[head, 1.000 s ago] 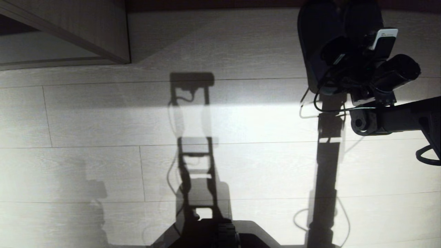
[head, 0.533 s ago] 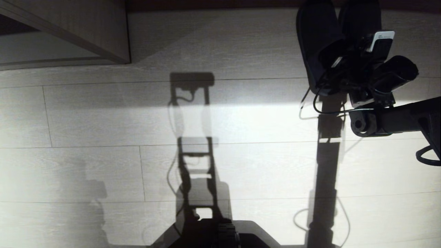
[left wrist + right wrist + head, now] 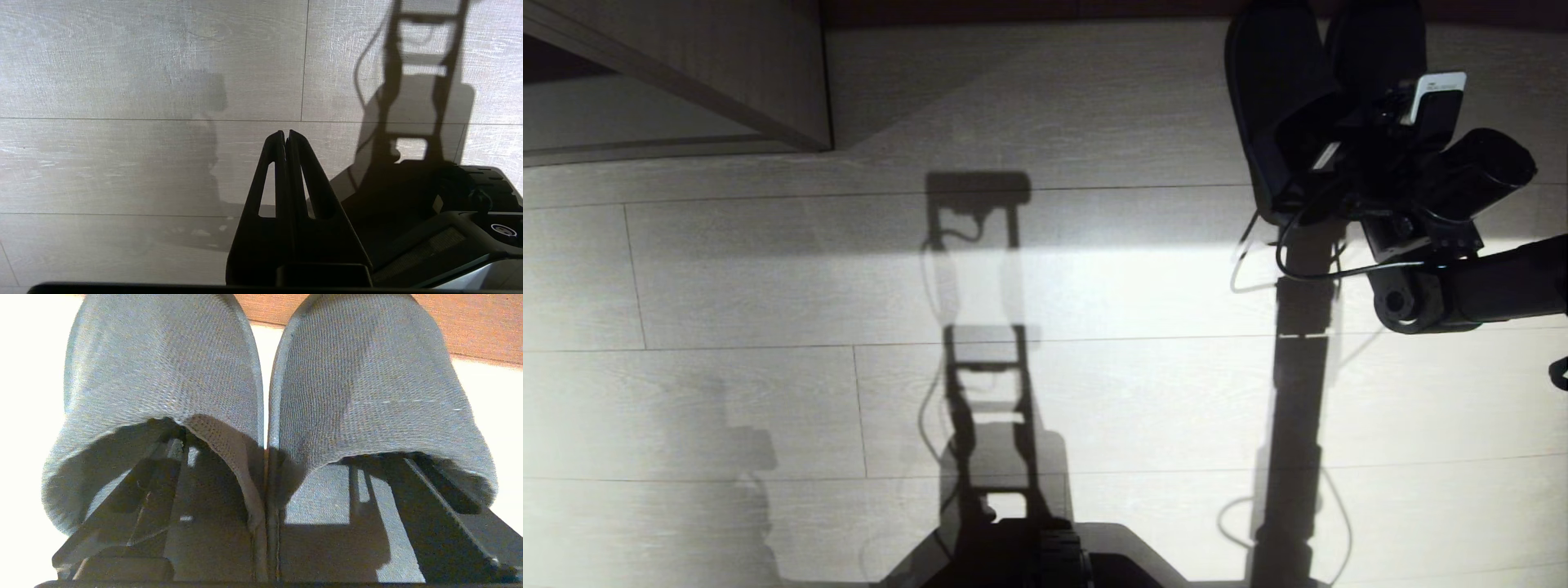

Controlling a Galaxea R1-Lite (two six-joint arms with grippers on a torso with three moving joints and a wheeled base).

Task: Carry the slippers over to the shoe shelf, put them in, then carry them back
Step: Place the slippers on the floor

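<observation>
Two slippers [image 3: 261, 388] are counted, side by side and touching, on the floor [image 3: 768, 392] directly ahead of the right gripper [image 3: 265, 490]. Its fingers are spread, one inside each slipper mouth, gripping nothing. A straight, level withdrawal is advised so neither slipper is dragged. The left gripper [image 3: 286, 136] is pressed together, parked.

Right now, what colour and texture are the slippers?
Dark grey-blue slippers with a textured woven fabric and paler sole rim; clearest in the right wrist view.
</observation>
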